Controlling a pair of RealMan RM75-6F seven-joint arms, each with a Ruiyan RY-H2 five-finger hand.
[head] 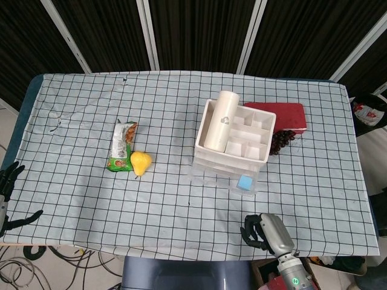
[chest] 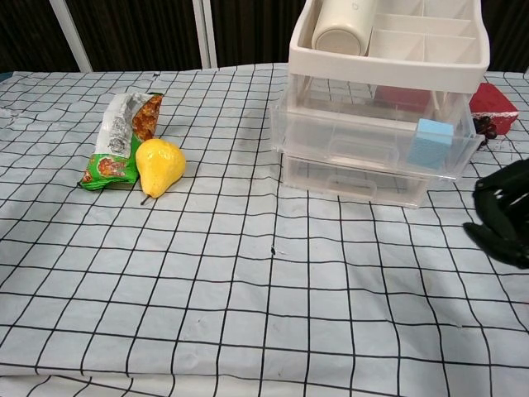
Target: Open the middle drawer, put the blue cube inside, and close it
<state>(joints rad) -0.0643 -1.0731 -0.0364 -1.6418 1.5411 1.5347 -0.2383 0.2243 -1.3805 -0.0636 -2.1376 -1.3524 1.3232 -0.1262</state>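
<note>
- The blue cube (head: pixel 245 182) lay inside the pulled-out middle drawer (chest: pixel 364 145) of the clear plastic drawer unit (head: pixel 225 169), toward the drawer's right end and just behind its front wall.
- The middle drawer stood open, jutting forward past the bottom drawer (chest: pixel 351 182) beneath it.
- The right hand (head: pixel 261 231) hovered near the front edge of the worktop (head: pixel 181 217), well apart from the drawer unit; it held nothing, and its dark fingers (chest: pixel 502 207) were loosely curled yet parted.
- The left hand (head: pixel 8 184) sat at the far left edge of the head view, off the checked cloth, empty with fingers spread.
- A white compartment tray (head: pixel 248 134) topped the drawer unit, and a white cylindrical bottle (head: pixel 219 119) lay in its left side.
- A red box (head: pixel 283 114) and a dark grape bunch (head: pixel 279 141) sat behind and beside the unit's right side.
- A yellow pear (chest: pixel 159 165) rested against a green snack packet (chest: pixel 120 139) on the left part of the cloth.
</note>
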